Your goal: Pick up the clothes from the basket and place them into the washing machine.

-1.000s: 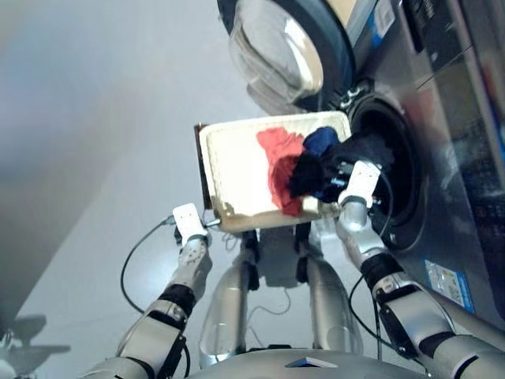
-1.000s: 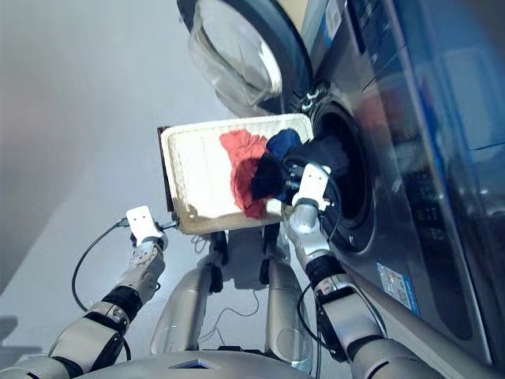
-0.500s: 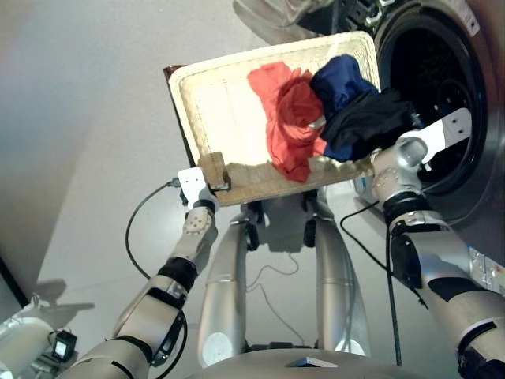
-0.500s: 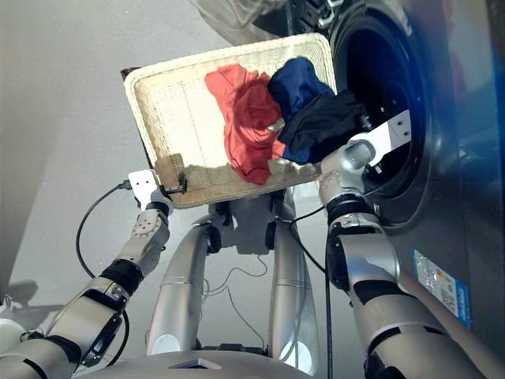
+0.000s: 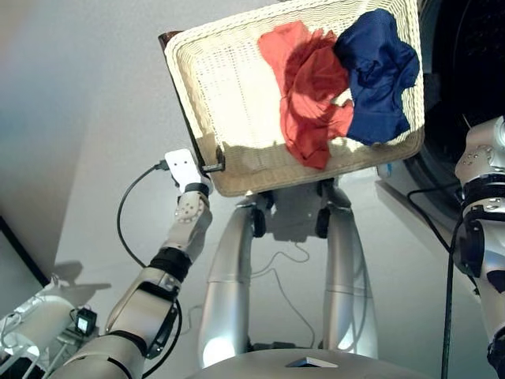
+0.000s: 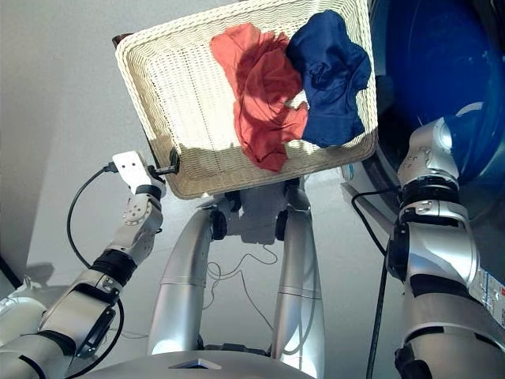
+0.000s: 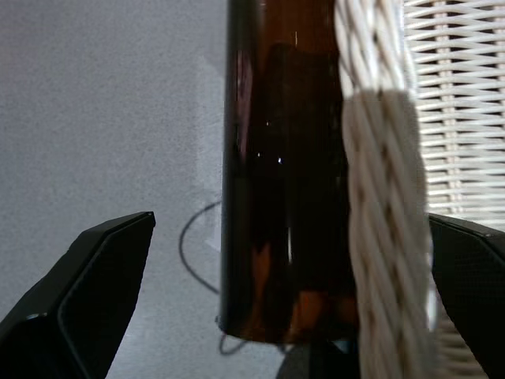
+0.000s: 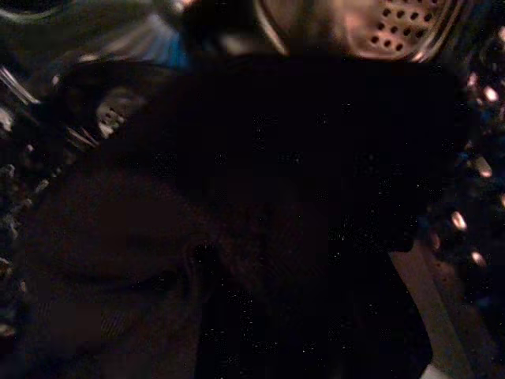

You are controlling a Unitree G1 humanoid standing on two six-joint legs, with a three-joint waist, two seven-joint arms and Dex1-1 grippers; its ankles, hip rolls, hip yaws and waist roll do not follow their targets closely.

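The left arm reaches forward, its left gripper [image 7: 288, 308] spread wide astride the near left corner of the shallow cream-white woven wicker basket [image 5: 237, 170], which sits on a dark brown glossy support [image 7: 284, 197]. In the basket lie a crumpled orange-red garment [image 5: 308, 87] and, to its right, touching it, a navy blue garment [image 5: 379, 75]. The right arm bends into the dark washing machine [image 6: 430, 63] at right; the right gripper's fingers cannot be made out behind dark black cloth [image 8: 260, 237], below the perforated metal drum [image 8: 394, 28].
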